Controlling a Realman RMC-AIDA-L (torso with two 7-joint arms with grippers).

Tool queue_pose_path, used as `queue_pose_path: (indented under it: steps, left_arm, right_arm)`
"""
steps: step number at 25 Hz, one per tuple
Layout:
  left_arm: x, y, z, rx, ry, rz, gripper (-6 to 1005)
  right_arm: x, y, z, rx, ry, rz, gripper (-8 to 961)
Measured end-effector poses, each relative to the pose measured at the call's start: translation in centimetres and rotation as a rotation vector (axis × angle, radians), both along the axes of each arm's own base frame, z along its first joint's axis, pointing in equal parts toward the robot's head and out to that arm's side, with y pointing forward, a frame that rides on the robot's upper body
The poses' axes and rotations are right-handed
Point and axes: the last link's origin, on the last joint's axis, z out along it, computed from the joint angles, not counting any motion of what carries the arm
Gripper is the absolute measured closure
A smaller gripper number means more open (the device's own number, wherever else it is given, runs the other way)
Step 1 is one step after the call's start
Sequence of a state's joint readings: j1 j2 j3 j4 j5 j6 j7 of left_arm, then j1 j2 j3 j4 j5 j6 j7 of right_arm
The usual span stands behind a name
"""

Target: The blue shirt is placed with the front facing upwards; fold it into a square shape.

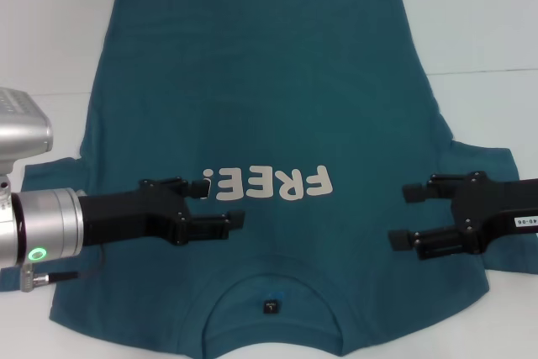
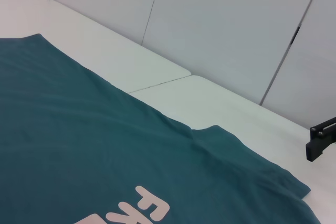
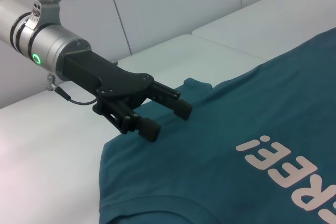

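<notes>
The blue shirt [image 1: 277,107] lies flat on the tabletop [image 1: 479,23]; left gripper [image 1: 220,205] and right gripper [image 1: 408,216] hover above its near part, fingers spread, ready to grab

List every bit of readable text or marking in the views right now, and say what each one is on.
"FREE!" in white letters on the chest of the blue shirt; it reads upside down in the head view.
Small dark label inside the neck: too small to read.
White sticker on the right tool: printed characters, too blurred to read.
Left tool: no text, only a green indicator ring on its wrist.
</notes>
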State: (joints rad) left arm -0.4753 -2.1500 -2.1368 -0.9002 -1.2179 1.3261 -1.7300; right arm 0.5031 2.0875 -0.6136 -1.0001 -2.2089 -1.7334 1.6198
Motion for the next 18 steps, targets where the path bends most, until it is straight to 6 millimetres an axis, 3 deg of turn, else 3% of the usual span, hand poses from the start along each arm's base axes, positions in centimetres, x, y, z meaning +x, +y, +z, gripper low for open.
queue_pose_path:
  steps: [13, 18]
  left_arm:
    - [0.0, 0.0, 0.0, 0.004, -0.001, 0.003, 119]
    - [-0.3, 0.3, 1.8, 0.058, -0.017, 0.062, 120]
  right_arm:
    - [-0.2, 0.1, -0.2, 0.003, 0.024, 0.008, 7]
    - [-0.3, 0.2, -0.1, 0.012, 0.025, 0.007, 7]
